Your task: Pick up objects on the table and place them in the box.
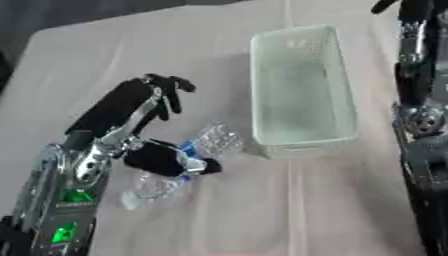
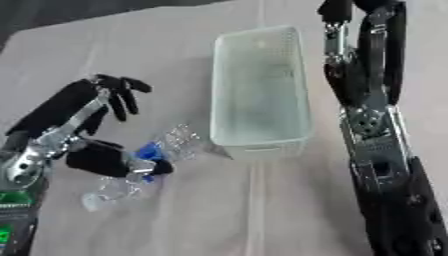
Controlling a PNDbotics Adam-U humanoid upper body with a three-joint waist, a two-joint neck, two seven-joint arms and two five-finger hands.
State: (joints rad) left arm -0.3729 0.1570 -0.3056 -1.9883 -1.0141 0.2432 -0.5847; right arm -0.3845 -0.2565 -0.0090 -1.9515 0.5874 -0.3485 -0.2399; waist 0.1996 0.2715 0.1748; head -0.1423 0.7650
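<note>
Below the raised fingers of the robot's left hand (image 1: pixel 140 107), a clear plastic bottle (image 1: pixel 188 160) lies on its side on the pale tablecloth (image 1: pixel 157 55). The black thumb (image 1: pixel 162 159) of that hand hovers above the bottle's middle, not touching it, while the fingers (image 1: pixel 171 90) are held up above it, slightly bent and spread wide, closing on nothing. A blue band shows on the bottle just beside the thumb; no writing on it can be read. To the right of the hand, just beyond the bottle's upper end, stands a white mesh box (image 2: pixel 297 95), long and rectangular. The left forearm, silver with green lights near the wrist, reaches in from the lower left corner. Well to the right of the box, the right arm (image 2: pixel 376 130) runs along the edge, pointing away; its hand (image 2: pixel 337 10) is cut off at the top, so its fingers cannot be judged.
</note>
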